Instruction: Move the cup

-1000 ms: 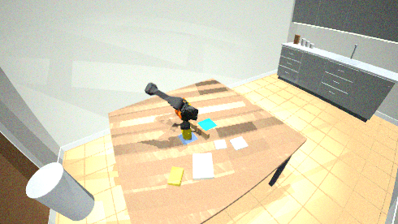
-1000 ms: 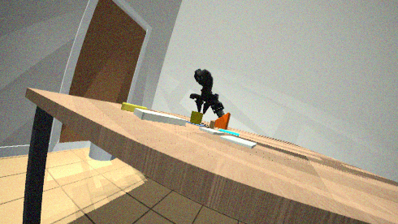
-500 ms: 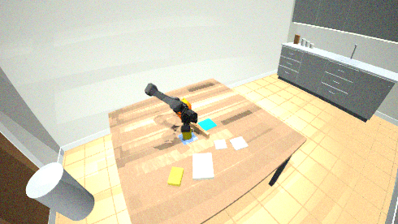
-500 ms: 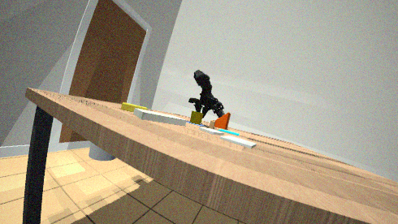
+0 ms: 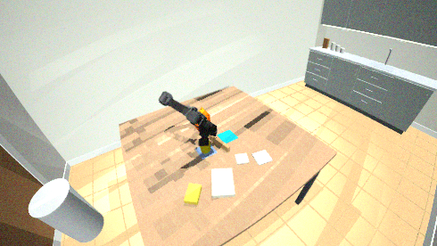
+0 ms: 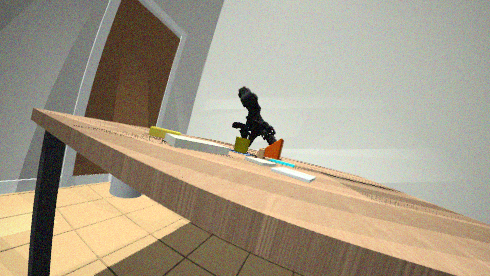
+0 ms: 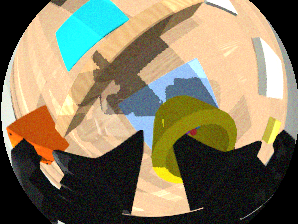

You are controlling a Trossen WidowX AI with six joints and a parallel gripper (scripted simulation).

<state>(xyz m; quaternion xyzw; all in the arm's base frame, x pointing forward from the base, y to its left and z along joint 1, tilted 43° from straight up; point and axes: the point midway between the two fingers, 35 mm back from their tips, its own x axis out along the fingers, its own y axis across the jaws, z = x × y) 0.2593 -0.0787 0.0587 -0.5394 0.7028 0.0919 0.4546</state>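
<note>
I'm looking down the wrist camera at the olive-yellow cylindrical cup (image 7: 194,128), a thick-walled, matte, open-topped pot that sits tilted in this view, with its rounded rim facing me. Just inside the rim there is a small reddish speck, too small for me to tell what it is. The cup stands on the pale blue square pad (image 7: 143,106), a flat thin sheet lying on the blotchy light-brown wooden surface (image 5: 276,178). The black hand (image 7: 164,147) reaches down to it. Its two dark, pointed fingers stand at a narrow-to-middling spread on either side of the cup's left wall. The right finger overlaps the cup's body, while a strip of wood grain shows between the left finger and the cup's wall, so I read the hand as straddling the cup's wall without a grip on it. From the top camera the cup (image 5: 205,150) is directly under the hand (image 5: 205,141). The bright cyan flat square pad (image 5: 227,136) lies near it, with a pale wooden slat (image 5: 220,143) between the two. A glossy orange wedge-shaped block (image 6: 274,148) sits just beside the cup (image 6: 242,144) in the side view.
</note>
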